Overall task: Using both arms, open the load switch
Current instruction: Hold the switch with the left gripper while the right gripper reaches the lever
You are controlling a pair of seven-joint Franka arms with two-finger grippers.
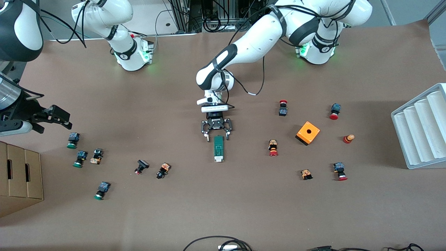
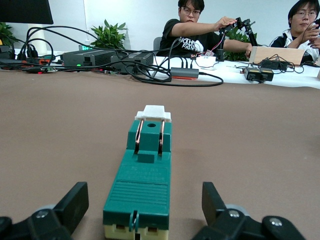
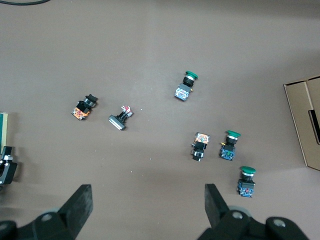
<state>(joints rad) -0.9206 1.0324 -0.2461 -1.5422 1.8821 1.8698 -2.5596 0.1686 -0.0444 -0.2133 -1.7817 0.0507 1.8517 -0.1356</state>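
Note:
The load switch (image 1: pixel 218 149) is a narrow dark-green block lying mid-table, with its white lever piece (image 1: pixel 218 159) at the end nearer the front camera. My left gripper (image 1: pixel 218 136) is low at the switch's opposite end, open, with one finger on each side of that end and not touching it. The left wrist view looks along the load switch (image 2: pixel 142 180) to the white lever (image 2: pixel 153 113), with my left gripper (image 2: pixel 144 206) open around the block. My right gripper (image 1: pixel 52 122) waits open in the air over the right arm's end of the table. In its own view my right gripper (image 3: pixel 148 206) holds nothing.
Green-capped push buttons (image 1: pixel 73 140) and other small buttons (image 1: pixel 163 170) lie toward the right arm's end. Red-capped buttons (image 1: pixel 273 147) and an orange cube box (image 1: pixel 307 133) lie toward the left arm's end, with a white ribbed tray (image 1: pixel 421 129) there. A cardboard box (image 1: pixel 19 177) sits under the right gripper's side.

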